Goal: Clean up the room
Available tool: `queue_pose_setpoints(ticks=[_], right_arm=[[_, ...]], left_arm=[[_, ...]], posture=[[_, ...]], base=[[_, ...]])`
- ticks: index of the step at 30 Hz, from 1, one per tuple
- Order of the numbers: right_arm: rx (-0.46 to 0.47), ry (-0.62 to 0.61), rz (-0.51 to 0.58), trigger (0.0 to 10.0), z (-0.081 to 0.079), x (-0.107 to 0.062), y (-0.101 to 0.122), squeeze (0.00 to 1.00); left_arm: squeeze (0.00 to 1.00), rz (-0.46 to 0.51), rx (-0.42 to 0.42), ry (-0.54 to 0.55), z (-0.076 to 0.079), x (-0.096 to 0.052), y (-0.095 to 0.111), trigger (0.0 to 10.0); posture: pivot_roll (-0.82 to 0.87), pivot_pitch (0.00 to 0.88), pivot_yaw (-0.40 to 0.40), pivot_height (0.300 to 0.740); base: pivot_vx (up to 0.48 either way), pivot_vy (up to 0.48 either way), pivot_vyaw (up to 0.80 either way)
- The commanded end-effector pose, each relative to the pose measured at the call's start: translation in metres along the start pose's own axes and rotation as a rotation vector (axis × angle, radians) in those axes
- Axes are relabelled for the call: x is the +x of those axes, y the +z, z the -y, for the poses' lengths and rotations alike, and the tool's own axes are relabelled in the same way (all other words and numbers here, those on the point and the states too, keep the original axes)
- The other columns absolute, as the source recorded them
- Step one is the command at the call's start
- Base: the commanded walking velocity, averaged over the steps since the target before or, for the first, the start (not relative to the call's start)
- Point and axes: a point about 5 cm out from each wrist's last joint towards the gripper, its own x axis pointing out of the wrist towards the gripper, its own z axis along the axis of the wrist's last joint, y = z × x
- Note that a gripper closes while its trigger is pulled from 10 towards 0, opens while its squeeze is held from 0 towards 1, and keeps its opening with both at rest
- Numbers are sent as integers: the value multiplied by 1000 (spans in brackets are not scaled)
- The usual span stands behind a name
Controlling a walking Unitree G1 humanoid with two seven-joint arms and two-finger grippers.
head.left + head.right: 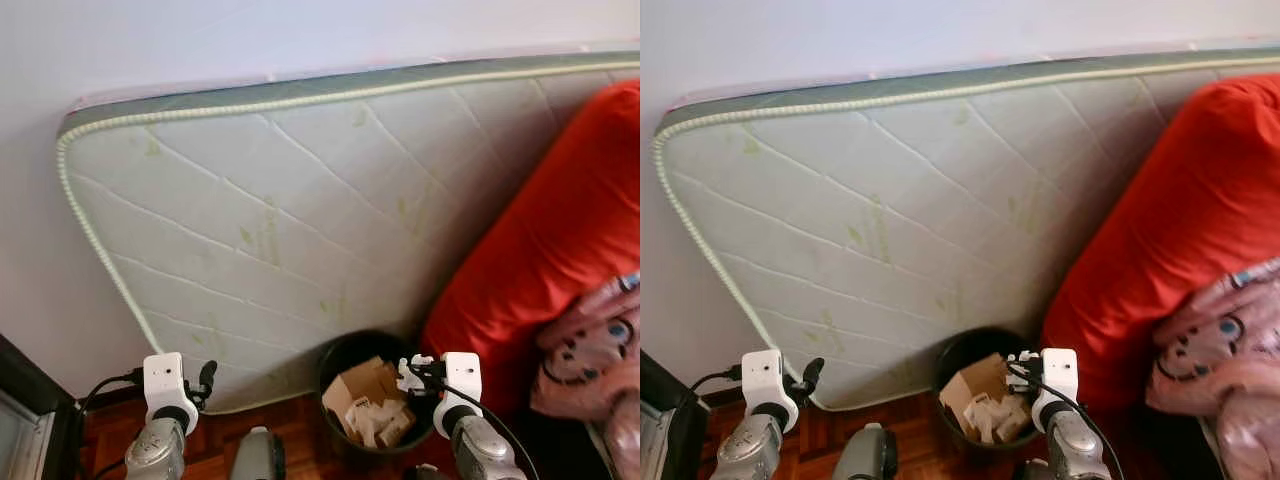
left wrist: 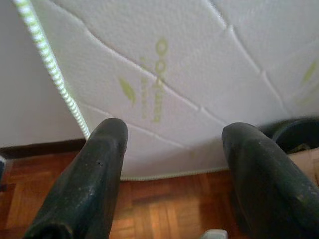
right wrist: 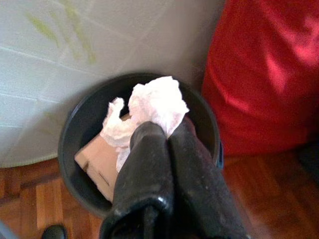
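Holding a crumpled white tissue (image 3: 149,107) pinched between the closed fingers of my right gripper (image 3: 167,137), I have it raised directly above the round black bin (image 3: 79,129), which stands on the wooden parquet floor (image 3: 269,194). Brown cardboard pieces (image 1: 365,385) and pale paper scraps already lie inside the bin. The bin sits at the foot of a white quilted mattress (image 1: 270,220) with green piping and faint green leaf prints, propped on its edge against the pale wall (image 1: 200,40). Just beside the bin, on my right, a large red cushion (image 1: 560,230) leans against the mattress, and a pink patterned cloth (image 1: 590,350) rests against the cushion's lower part.

My left gripper (image 2: 172,149) is held up over the floor near the mattress's lower corner, its two black fingers (image 2: 99,164) spread well apart with nothing between them. From its wrist camera the bin's dark rim appears past one finger. A dark piece of furniture (image 1: 25,410) stands at the wall on my far left.
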Motion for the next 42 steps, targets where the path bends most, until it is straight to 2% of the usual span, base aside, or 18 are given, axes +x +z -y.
queue_pose_setpoints(ticks=[1, 7, 10, 18, 42], right_arm=[[-8, 0, 7, 10000, 0, 2, 4, 0], [-29, 14, 14, 10000, -2, 2, 5, 0], [-33, 22, 16, 10000, -3, 2, 6, 0], [-15, 15, 2, 10000, -1, 2, 4, 0], [-33, 47, -22, 10000, -7, 3, 2, 0]], left_arm=[[0, -35, 14, -5, 0, -2, -5, 10000], [0, -31, 13, -2, 0, -1, -5, 10000], [0, -31, 14, -1, 0, -1, -4, 10000], [0, -27, 6, 2, 1, 0, -3, 10000], [0, -34, 9, -19, 3, 0, -4, 10000]], posture=[[105, 53, -3, 616], [108, 51, -5, 616], [109, 51, -7, 616], [115, 53, -12, 616], [107, 68, 0, 616]], base=[[0, 0, 0], [0, 0, 0], [0, 0, 800], [0, 0, 200], [305, 0, 0]])
